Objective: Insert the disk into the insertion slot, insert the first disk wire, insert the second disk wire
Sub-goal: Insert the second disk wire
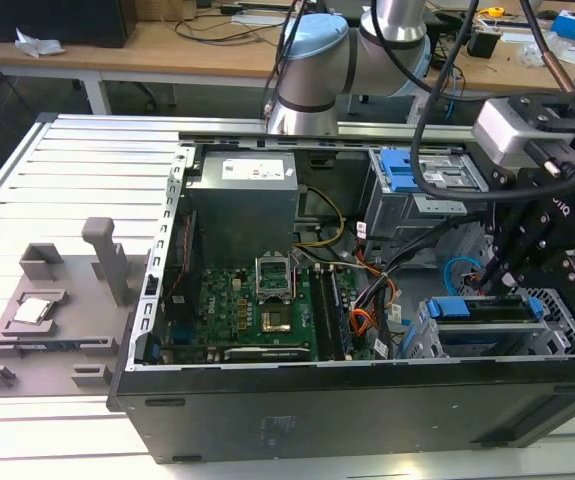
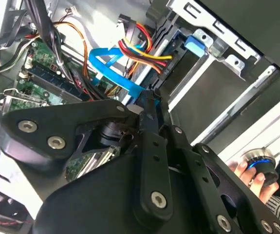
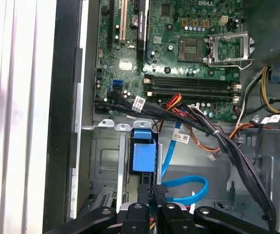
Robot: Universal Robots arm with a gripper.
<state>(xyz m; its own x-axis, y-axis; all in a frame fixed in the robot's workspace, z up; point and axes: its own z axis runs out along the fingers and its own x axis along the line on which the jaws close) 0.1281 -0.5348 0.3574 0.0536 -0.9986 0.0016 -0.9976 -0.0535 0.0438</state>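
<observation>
Disk (image 1: pixel 487 308): sits in its blue frame in the slot (image 1: pixel 447 338), a silver cage at the exterior view's right, on the near side of the open computer case (image 1: pixel 367 410).
Gripper (image 1: pixel 494 275): hangs just above the disk's far edge; fingers (image 2: pixel 149 114) look pressed together on something thin, though I cannot tell what.
Blue cable (image 3: pixel 186 187): loops beside the cage.
Advice: keep the plug square to its socket and press gently.
Table (image 1: pixel 67 180): slatted, carrying the case.

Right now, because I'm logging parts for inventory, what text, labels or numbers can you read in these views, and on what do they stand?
White label on the power supply: print too small to read.
White tags on the cable bundle: too blurred to read.
Markings on the motherboard: too small to read.
No text can be quoted reliably.
</observation>
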